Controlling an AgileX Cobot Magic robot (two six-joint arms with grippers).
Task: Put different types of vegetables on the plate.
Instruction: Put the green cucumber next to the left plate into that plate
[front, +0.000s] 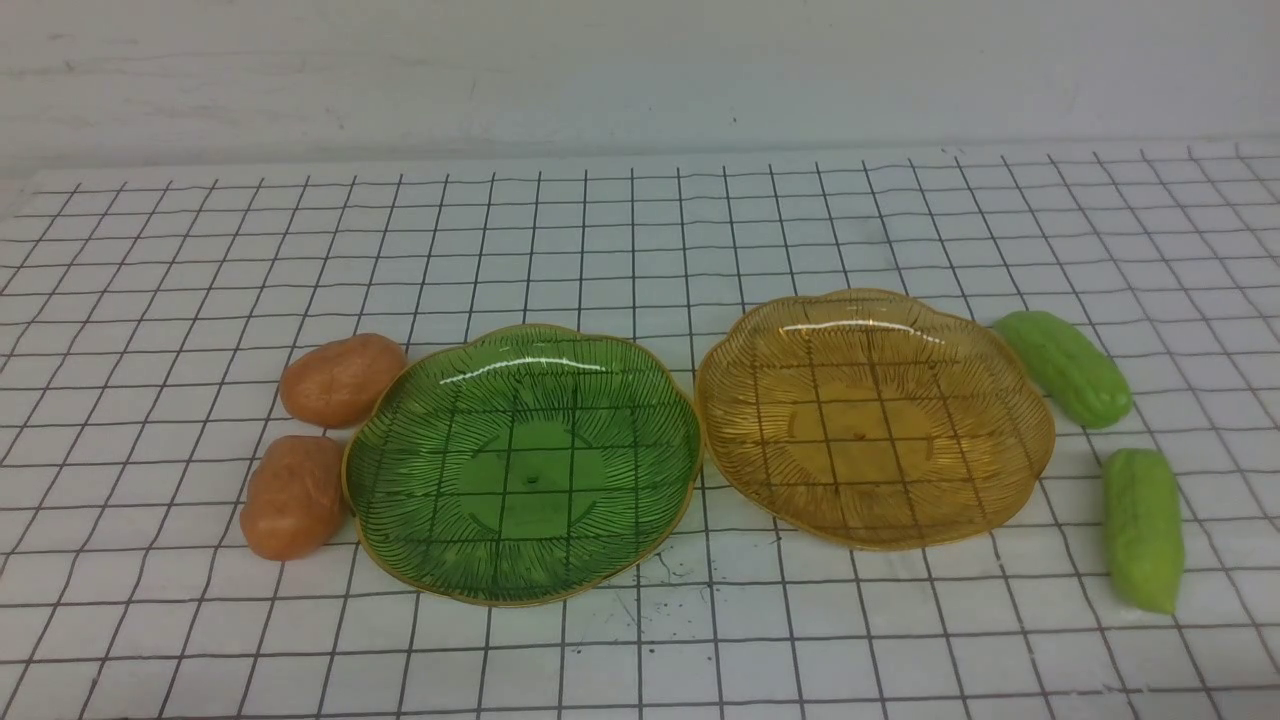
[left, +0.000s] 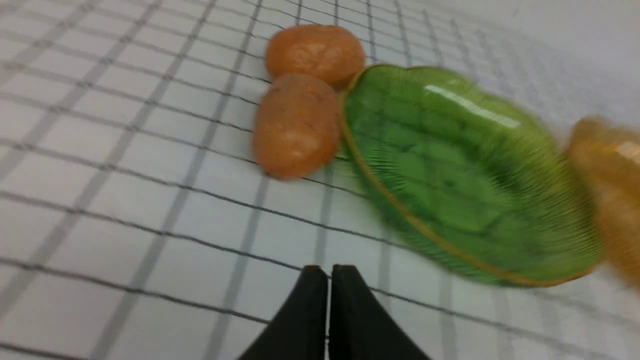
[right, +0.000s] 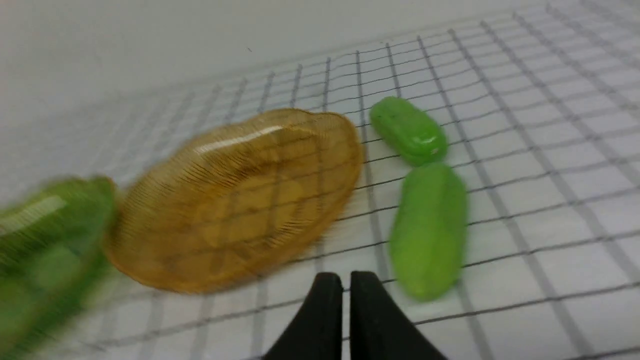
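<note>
With both pairs of jaws closed and empty, the nearer potato (left: 297, 125) is found ahead of the left gripper (left: 328, 272) toward the surface's (front: 640, 250) left edge, and the nearer gourd (right: 427, 230), laid lengthwise to the approach, ahead of the right gripper (right: 346, 280).

Your left wrist view shows the amber plate (left: 607, 190) blurry and cropped at the edge; same deal for the green plate (right: 45, 250) in the right one.

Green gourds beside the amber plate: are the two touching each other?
Apart. The front view shows a strip of gridded cloth between the far gourd and the near gourd.
</note>
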